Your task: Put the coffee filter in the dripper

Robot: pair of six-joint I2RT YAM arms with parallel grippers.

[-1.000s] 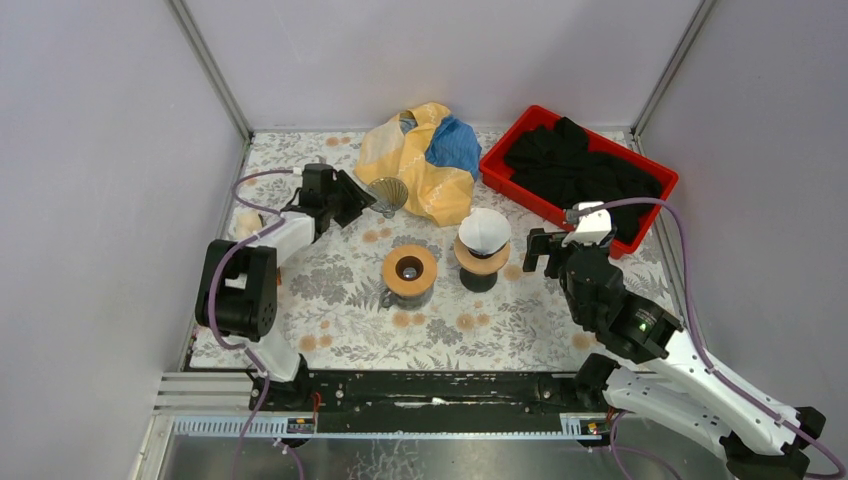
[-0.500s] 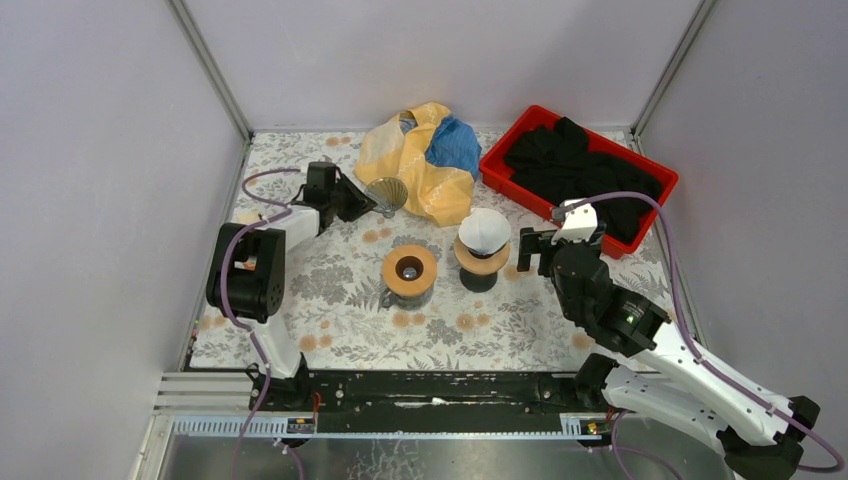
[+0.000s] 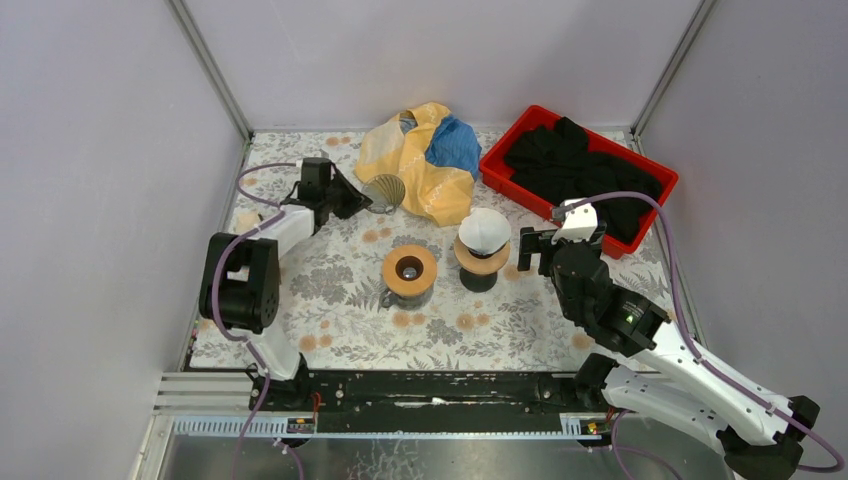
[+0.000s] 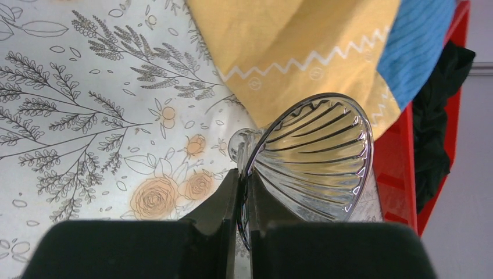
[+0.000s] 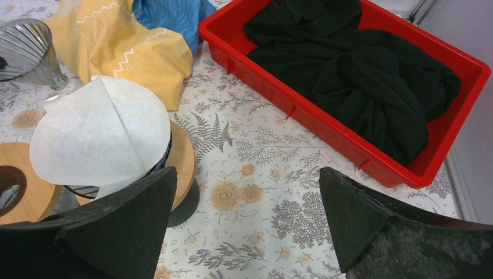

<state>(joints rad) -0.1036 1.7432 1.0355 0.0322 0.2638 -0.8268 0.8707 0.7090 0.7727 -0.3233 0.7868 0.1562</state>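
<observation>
Clamped on the dripper's (image 4: pixel 314 157) rim, the left end effector (image 4: pixel 244 181) has barely moved it so far.

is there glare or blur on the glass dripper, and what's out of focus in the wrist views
Left wrist: glass dripper sharp, thin bright glints on its ribs; left gripper pinching its rim is dark and soft. Right wrist: coffee filter evenly lit and crisp, right gripper slightly soft at the edges. Top external: flat light, faint shadows.
</observation>
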